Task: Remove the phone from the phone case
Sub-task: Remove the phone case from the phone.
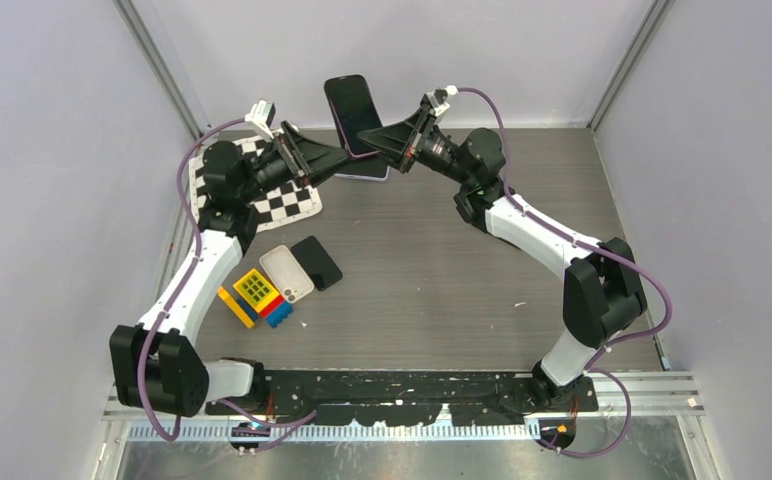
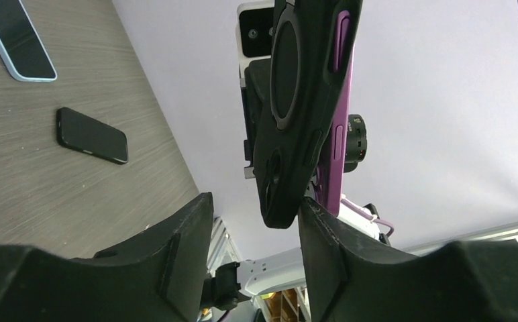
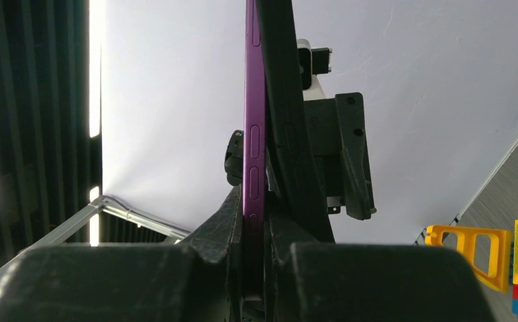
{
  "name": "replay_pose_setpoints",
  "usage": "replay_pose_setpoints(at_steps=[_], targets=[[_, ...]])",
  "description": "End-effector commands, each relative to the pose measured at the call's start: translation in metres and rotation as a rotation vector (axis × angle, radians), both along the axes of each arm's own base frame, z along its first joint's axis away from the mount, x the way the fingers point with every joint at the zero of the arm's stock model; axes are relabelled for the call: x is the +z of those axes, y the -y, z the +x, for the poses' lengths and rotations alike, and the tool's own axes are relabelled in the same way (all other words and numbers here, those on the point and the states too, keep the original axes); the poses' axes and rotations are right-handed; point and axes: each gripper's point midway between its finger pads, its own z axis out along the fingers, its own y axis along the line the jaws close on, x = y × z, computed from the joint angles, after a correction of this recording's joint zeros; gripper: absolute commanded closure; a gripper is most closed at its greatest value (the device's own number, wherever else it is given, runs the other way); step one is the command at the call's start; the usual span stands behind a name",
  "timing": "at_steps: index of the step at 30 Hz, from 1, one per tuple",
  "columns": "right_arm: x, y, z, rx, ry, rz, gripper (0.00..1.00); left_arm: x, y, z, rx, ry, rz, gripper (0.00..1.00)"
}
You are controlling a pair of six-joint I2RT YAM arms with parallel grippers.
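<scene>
From above, the black phone case [image 2: 290, 100] hides behind the purple phone [image 1: 352, 110], which stands upright above the far edge of the worktop [image 1: 442, 260], pinched by the right gripper [image 3: 256, 221]. The left gripper [image 2: 256, 201] stands spread around its lower end.

Phone [image 3: 253, 134], upper end out of view

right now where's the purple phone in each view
top external: purple phone at top centre, screen facing the camera.
left wrist: its purple edge is right of centre, behind the black case.
right wrist: an upright purple strip at centre.
shared landmark: the black case against its back, in both wrist views.
</scene>
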Motion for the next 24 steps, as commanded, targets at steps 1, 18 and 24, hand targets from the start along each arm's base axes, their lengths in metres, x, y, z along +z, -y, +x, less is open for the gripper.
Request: replay_pose_setpoints(at_steps=[1, 18, 24], targets=[[0.061, 0.007, -0.034, 0.051, 0.183, 0.116, 0.99, 0.021, -0.003, 0.008, 0.041, 0.058, -0.016, 0.52], [0.059, -0.005, -0.041, 0.058, 0.224, 0.075, 0.99, -0.033, -0.039, 0.035, 0.298, 0.039, 0.414, 1.0], [0.059, -0.001, -0.052, 0.08, 0.279, 0.084, 0.99, -0.051, -0.064, 0.043, 0.407, 0.007, 0.562, 1.0]])
